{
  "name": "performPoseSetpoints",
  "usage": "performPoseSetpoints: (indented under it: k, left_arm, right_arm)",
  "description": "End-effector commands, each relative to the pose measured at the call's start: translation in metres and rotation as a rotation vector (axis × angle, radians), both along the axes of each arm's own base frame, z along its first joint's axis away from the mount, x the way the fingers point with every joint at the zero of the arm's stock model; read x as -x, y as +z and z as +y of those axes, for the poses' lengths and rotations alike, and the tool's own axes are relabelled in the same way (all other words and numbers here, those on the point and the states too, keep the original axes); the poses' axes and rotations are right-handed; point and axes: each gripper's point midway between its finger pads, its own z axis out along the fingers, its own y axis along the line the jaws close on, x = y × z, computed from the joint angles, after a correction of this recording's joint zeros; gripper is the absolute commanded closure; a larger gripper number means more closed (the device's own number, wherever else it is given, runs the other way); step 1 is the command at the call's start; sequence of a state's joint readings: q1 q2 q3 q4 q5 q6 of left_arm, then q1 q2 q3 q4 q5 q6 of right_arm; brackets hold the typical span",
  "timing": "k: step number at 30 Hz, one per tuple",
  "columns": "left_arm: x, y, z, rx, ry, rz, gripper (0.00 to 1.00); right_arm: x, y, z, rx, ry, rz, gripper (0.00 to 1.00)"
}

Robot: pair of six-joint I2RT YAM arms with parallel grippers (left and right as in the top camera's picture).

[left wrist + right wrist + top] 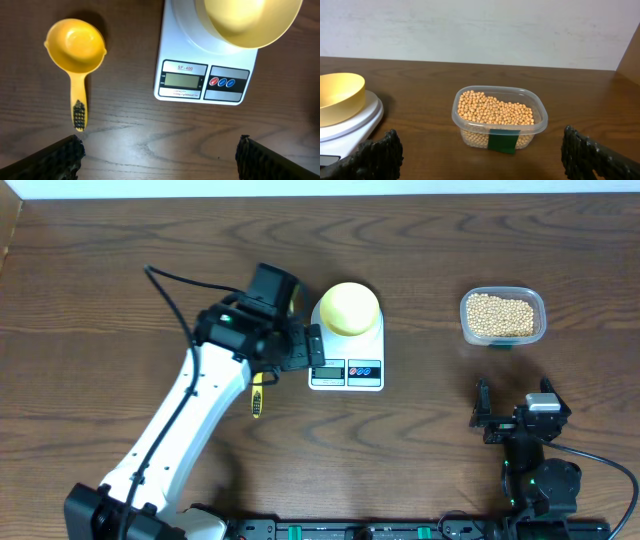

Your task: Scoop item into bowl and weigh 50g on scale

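The beige beans (501, 313) fill a clear plastic tub (540, 320) at the back right; the right wrist view shows them (495, 109) ahead of the fingers. The pale yellow-green bowl (347, 308) stands empty on the white scale (345, 372). It shows empty in the left wrist view (247, 22), where the scale's (176, 45) display is blank. My left gripper (292, 352) hovers open and empty just left of the scale, above bare wood (160, 156). My right gripper (512, 412) is open and empty, raised at the front right, facing the tub (480, 155).
A bright yellow long-handled scoop (75, 42) lies empty on the table left of the scale, its handle toward the front. In the overhead view only its handle (257, 395) shows under my left arm. The tub carries a green tape patch (503, 140).
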State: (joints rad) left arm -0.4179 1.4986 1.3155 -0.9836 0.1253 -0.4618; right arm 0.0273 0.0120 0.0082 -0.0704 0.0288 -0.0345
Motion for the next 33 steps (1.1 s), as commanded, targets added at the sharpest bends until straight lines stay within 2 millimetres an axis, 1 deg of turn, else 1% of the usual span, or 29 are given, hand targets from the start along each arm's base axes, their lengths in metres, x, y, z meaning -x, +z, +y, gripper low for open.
performPoseSetpoints:
  k: [1, 3, 6, 13, 15, 18, 21, 24, 27, 30, 33]
  left_arm:
    - [-0.005, 0.002, -0.006, -0.033, 0.038, -0.03, 0.01]
    - [-0.004, -0.001, -0.009, -0.036, 0.028, -0.024, 0.01]
    - [-0.001, -0.013, -0.016, -0.054, 0.006, 0.008, 0.01]
    - [-0.003, -0.06, -0.029, -0.111, -0.027, 0.112, 0.01]
    - [-0.003, -0.071, -0.031, -0.115, -0.028, 0.141, 0.01]
    - [-0.003, -0.08, -0.031, -0.128, -0.028, 0.163, 0.01]
    - [-0.004, -0.084, -0.033, -0.132, -0.045, 0.164, 0.01]
    - [-0.007, -0.084, -0.042, -0.137, -0.15, 0.126, 0.01]
    - [-0.005, -0.082, -0.044, -0.136, -0.164, 0.119, 0.01]
    - [-0.003, -0.075, -0.044, -0.129, -0.165, 0.107, 0.01]
    - [0.0, -0.064, -0.043, -0.115, -0.167, 0.079, 0.01]
  right_arm:
    - [0.0, -0.001, -0.001, 0.008, -0.005, 0.0, 0.01]
    - [0.0, -0.001, -0.001, 0.008, -0.005, 0.0, 0.01]
    - [0.0, -0.001, -0.001, 0.008, -0.005, 0.0, 0.01]
    - [0.0, -0.001, -0.001, 0.007, -0.005, 0.0, 0.01]
    - [0.0, -0.001, -0.001, 0.008, -0.005, 0.0, 0.01]
    - [0.0, -0.001, -0.001, 0.008, -0.005, 0.0, 0.01]
    - [0.0, -0.001, -0.001, 0.008, -0.005, 0.0, 0.01]
    - [0.0, -0.001, -0.001, 0.008, -0.005, 0.0, 0.01]
    - [0.0, -0.001, -0.001, 0.007, -0.005, 0.0, 0.01]
    - [0.0, -0.001, -0.001, 0.008, -0.005, 0.0, 0.01]
    - [0.0, -0.001, -0.001, 0.008, -0.005, 0.0, 0.01]
